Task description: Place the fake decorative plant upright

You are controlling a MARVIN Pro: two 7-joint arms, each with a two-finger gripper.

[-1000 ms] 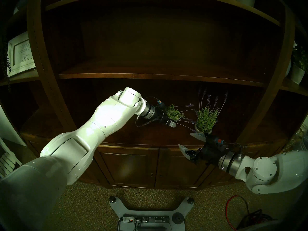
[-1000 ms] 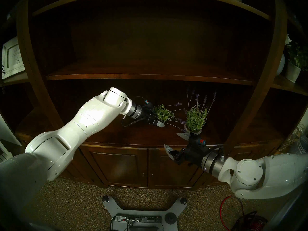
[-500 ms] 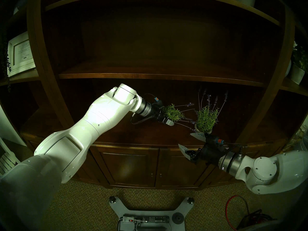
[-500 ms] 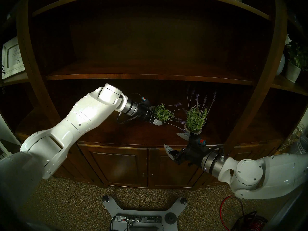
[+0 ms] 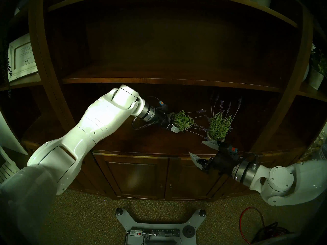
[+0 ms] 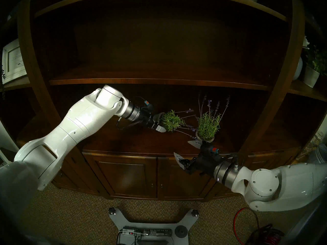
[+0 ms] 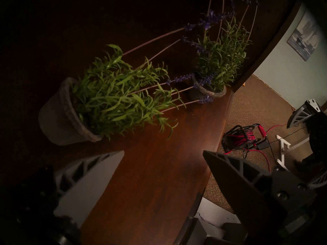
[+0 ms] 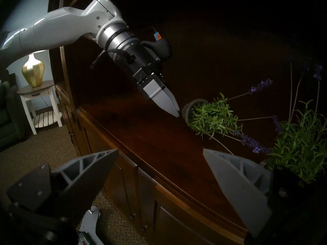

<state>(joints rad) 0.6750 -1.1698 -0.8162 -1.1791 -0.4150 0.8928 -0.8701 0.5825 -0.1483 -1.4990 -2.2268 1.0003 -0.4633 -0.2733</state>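
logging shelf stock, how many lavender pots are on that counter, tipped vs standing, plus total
tipped lavender pot: 1, lying on its side on the wooden counter
standing lavender pot: 1, upright near the counter's front edge
total: 2

No readable text anywhere for you. The framed print (image 5: 22, 57) on the left shelf carries lines of writing, but they're too small and blurred to make out. Nothing else shows any lettering.
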